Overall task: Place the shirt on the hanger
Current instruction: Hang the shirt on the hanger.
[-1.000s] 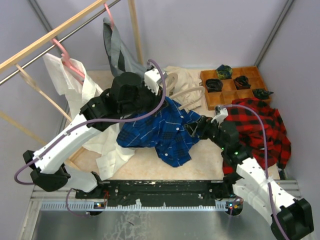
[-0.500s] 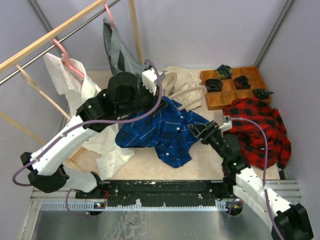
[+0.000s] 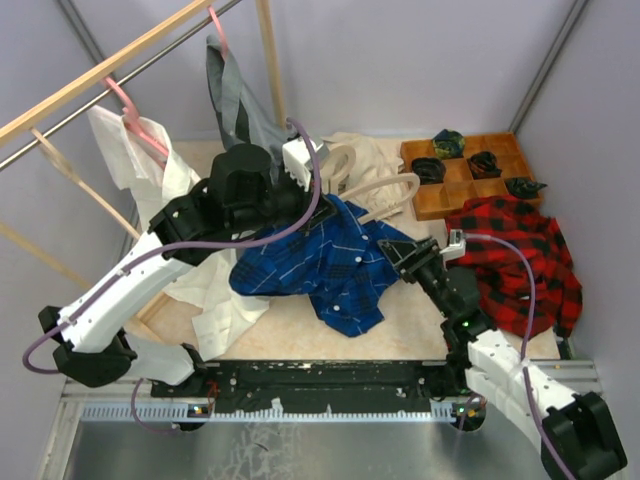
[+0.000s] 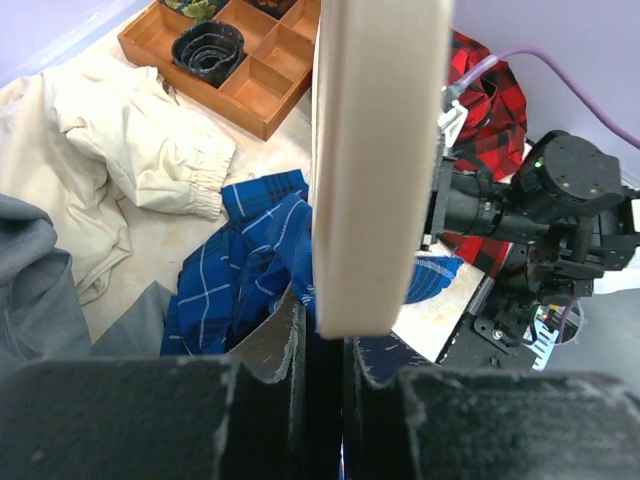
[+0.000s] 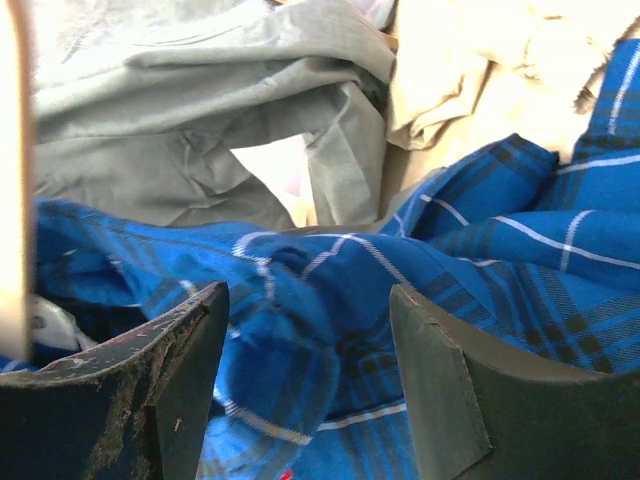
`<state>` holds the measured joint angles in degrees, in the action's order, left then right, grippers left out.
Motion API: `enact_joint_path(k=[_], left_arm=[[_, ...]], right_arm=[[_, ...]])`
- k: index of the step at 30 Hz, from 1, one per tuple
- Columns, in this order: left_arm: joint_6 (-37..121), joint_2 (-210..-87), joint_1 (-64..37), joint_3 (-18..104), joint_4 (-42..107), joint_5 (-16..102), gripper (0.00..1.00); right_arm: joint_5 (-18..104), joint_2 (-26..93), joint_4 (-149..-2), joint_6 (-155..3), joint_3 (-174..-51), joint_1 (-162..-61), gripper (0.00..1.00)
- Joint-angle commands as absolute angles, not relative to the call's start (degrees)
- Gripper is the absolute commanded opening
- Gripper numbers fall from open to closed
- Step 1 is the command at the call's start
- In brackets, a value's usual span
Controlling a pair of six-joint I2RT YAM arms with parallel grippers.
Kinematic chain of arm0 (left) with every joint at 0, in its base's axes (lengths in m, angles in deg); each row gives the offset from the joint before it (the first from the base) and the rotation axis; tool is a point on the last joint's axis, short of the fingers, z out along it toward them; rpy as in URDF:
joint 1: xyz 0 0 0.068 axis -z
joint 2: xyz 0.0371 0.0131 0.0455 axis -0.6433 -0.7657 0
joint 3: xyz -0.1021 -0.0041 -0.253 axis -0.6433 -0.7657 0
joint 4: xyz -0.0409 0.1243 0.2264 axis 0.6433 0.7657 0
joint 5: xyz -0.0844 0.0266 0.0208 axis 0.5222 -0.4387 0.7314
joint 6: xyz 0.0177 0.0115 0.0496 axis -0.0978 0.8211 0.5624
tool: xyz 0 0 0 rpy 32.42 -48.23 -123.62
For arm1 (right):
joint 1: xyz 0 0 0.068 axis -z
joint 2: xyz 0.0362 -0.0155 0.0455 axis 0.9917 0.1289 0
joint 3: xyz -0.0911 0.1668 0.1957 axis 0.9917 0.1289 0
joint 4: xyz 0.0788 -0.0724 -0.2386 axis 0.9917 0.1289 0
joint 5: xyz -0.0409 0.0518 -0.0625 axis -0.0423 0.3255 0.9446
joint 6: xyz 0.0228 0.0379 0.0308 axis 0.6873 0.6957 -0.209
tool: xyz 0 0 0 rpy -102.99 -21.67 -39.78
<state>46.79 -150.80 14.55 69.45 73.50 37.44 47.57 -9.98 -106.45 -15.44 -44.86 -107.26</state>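
Observation:
The royal-blue checked shirt [image 3: 320, 262] hangs from the hanger over the middle of the table. My left gripper [image 3: 310, 190] is at its upper edge, shut on the pale beige hanger [image 3: 385, 186], whose thin arm curves right above the shirt. In the left wrist view the hanger [image 4: 375, 150] stands up from my shut left gripper [image 4: 325, 335], with the shirt [image 4: 240, 275] below. My right gripper [image 3: 402, 256] is open at the shirt's right edge. In the right wrist view my right gripper [image 5: 310, 310] has blue cloth [image 5: 330, 330] between its open jaws, and a sliver of the hanger [image 5: 12, 180] shows at the left.
A red-and-black plaid shirt [image 3: 525, 262] lies at the right. A wooden tray [image 3: 420, 200] of rolled socks stands at the back right. A cream garment [image 3: 372, 160] lies behind the blue shirt. A white shirt [image 3: 150, 175] on a pink hanger and a grey garment [image 3: 232, 100] hang from the rail [image 3: 100, 70].
My open right gripper has turned at the shirt's edge. My left gripper has risen slightly, and the hanger's arm shows more.

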Motion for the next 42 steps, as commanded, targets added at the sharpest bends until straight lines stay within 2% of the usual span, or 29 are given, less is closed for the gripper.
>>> enact_joint_path(k=[1,4,9,11,15,16,22,27,33,42], left_arm=[[45.9,-148.3,14.4,70.4,69.6,39.4,0.00],[45.8,-147.6,14.5,69.8,69.2,39.4,0.00],[45.1,-146.7,14.5,69.3,68.5,39.3,0.00],[44.8,-146.1,14.5,68.8,68.0,39.1,0.00],[44.6,-145.2,14.5,67.6,67.4,38.8,0.00],[44.6,-145.0,14.5,67.4,67.3,38.7,0.00],[44.6,-143.1,14.5,65.6,67.4,38.1,0.00],[44.3,-140.7,14.5,63.2,66.6,38.4,0.00],[43.9,-138.9,14.5,61.4,66.7,38.8,0.00],[43.6,-137.0,14.5,59.4,67.0,39.1,0.00]], right_arm=[[46.6,-6.6,-113.6,-15.8,-47.0,-106.7,0.65],[45.1,-4.8,-116.7,-16.5,-47.1,-106.5,0.62],[42.7,-2.8,-121.2,-17.4,-47.4,-106.2,0.47],[42.2,-2.6,-121.6,-17.8,-47.8,-106.2,0.37],[42.7,-4.0,-117.1,-20.2,-49.8,-106.0,0.04],[43.1,-4.7,-115.1,-21.1,-50.6,-106.0,0.00],[46.4,-9.6,-98.4,-31.4,-57.3,-105.9,0.00],[47.4,-8.9,-87.5,-37.3,-64.2,-105.4,0.00],[43.3,-3.8,-82.7,-39.4,-70.7,-101.4,0.00],[31.4,3.6,-80.4,-43.6,-78.5,-88.5,0.00]])
